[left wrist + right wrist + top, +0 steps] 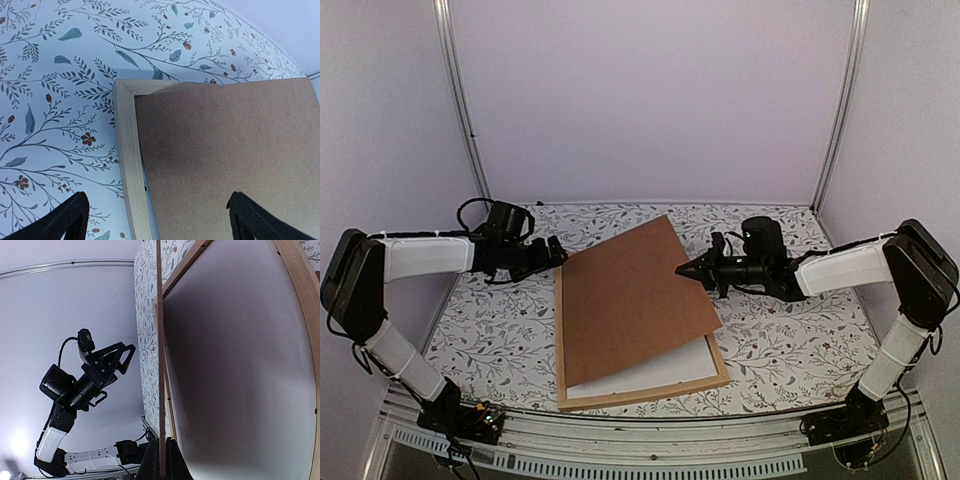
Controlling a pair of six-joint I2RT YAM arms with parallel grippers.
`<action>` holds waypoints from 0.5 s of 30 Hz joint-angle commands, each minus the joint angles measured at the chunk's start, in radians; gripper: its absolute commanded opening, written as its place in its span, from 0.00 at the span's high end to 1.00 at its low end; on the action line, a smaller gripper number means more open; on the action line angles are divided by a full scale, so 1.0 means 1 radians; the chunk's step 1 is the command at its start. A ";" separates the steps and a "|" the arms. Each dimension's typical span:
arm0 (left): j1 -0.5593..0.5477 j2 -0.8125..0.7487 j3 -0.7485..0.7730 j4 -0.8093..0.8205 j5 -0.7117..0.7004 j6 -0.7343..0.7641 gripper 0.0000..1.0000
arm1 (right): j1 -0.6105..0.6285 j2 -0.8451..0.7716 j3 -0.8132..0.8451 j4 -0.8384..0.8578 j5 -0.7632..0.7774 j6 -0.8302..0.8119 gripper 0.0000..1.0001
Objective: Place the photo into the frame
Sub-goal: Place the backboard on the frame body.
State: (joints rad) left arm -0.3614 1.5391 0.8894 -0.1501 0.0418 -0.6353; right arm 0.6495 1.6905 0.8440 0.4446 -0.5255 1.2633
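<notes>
Frame and board in the middle of the surface, with a hand on either side.
The frame (640,392) lay flat on the surface (790,340), toward the front. The board (635,300) lay askew over most of it, its far corner reaching past the frame's far side, and the inner panel (670,372) was left uncovered at the front right. The right hand (692,268) pinched the board's right edge, which was raised off the frame. The left hand (556,252) hung at the frame's far-left corner.

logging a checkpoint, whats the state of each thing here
frame: lying flat on the table
white sheet: inside the frame, partly covered
backing board: skewed over the frame, right edge pinched
left gripper: open, holding nothing
right gripper: shut on the backing board
</notes>
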 commanded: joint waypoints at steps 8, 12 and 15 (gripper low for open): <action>0.010 0.022 -0.003 0.034 0.023 0.007 0.00 | 0.031 0.013 0.017 0.043 0.054 -0.071 1.00; 0.010 0.025 -0.007 0.036 0.029 0.004 0.00 | 0.041 0.003 0.005 0.032 0.084 -0.088 1.00; 0.009 0.026 -0.011 0.038 0.030 0.003 0.00 | 0.049 -0.008 -0.002 0.018 0.112 -0.106 1.00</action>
State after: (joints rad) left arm -0.3614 1.5520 0.8886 -0.1379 0.0620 -0.6361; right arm 0.6804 1.6985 0.8440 0.4530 -0.4725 1.1854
